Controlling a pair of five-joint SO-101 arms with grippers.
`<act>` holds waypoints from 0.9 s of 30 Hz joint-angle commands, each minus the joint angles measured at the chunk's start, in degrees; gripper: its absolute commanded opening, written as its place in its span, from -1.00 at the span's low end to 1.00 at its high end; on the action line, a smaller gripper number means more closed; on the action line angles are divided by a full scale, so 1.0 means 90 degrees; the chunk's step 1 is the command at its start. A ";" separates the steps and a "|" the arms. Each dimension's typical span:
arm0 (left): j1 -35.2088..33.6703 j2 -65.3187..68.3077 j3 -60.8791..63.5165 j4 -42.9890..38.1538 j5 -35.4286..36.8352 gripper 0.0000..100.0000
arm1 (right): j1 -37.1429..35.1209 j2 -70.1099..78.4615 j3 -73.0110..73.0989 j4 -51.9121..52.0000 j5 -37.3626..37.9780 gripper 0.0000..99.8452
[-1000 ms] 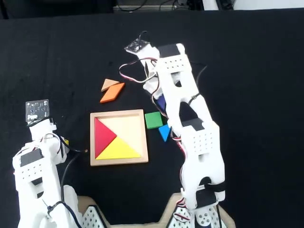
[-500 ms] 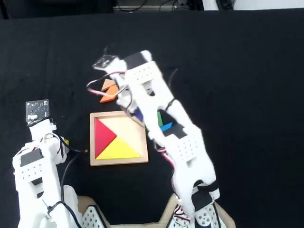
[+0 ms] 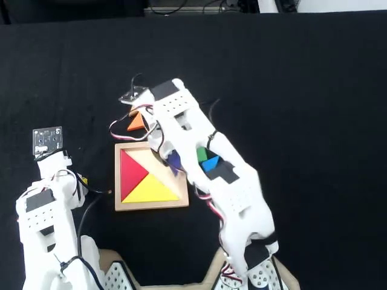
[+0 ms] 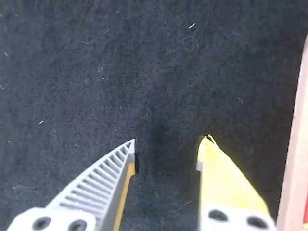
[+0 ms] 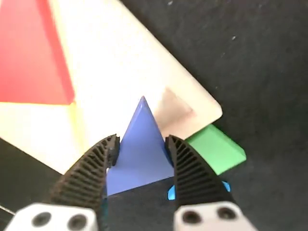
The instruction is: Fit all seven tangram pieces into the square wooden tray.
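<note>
We can read no text, label, number or sign on anything here, neither on the pieces nor on the arms.

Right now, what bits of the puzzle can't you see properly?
- High view: the right arm hides the tray's far right corner, most of the orange piece, part of the green piece and the blue piece.
- Left wrist view: the tray is cut off by the picture's edge.

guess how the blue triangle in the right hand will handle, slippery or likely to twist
The blue triangle looks like a rigid, flat block, so it probably won't flex. The right hand pinches its sloping edges, so it may slide or pivot.
</note>
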 commanded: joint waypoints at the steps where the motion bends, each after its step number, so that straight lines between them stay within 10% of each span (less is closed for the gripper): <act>1: -0.0015 -0.0098 -0.0044 0.0000 -0.0059 -0.57 | -0.0098 -0.1158 0.0620 -0.0557 -0.0068 -0.95; 27: -0.0015 -0.0098 -0.0044 0.0000 -0.0059 -0.57 | -0.0547 -0.1499 0.2291 -0.2520 0.1661 -0.95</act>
